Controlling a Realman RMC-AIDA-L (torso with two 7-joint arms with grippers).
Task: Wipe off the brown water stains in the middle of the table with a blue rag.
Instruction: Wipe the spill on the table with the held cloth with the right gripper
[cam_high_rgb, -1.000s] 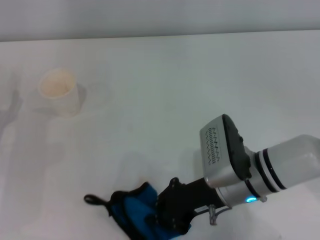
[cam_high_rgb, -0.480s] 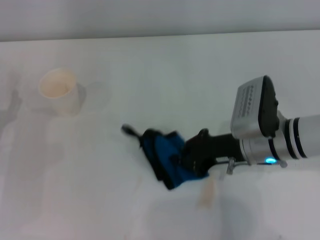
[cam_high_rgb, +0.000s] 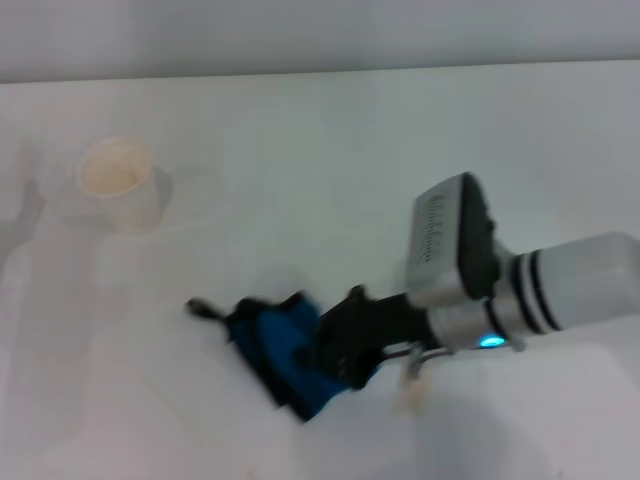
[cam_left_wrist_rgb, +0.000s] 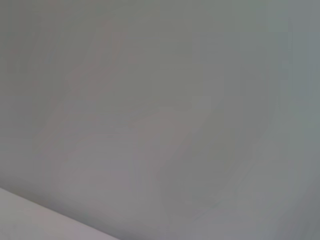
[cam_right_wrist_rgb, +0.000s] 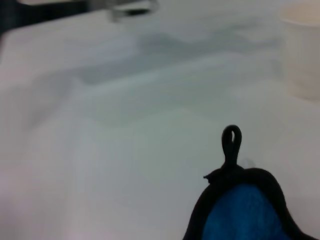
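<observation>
My right gripper (cam_high_rgb: 345, 345) is shut on the blue rag (cam_high_rgb: 283, 352) and presses it flat on the white table (cam_high_rgb: 330, 160), near the front middle. The rag's black loop tab (cam_high_rgb: 200, 309) points left. A faint tan remnant of the brown water stains (cam_high_rgb: 410, 395) lies just right of the gripper, below the wrist. In the right wrist view the blue rag (cam_right_wrist_rgb: 241, 210) with its loop (cam_right_wrist_rgb: 231, 141) fills the near edge. The left gripper is out of view; its wrist view shows only a blank grey surface.
A cream paper cup (cam_high_rgb: 120, 182) stands upright at the back left, seen also as the cup (cam_right_wrist_rgb: 302, 50) in the right wrist view. The table's far edge (cam_high_rgb: 320, 72) runs along the top.
The right gripper swept the rag from the front up to the right, then back down to the left. The cup has not moved.
</observation>
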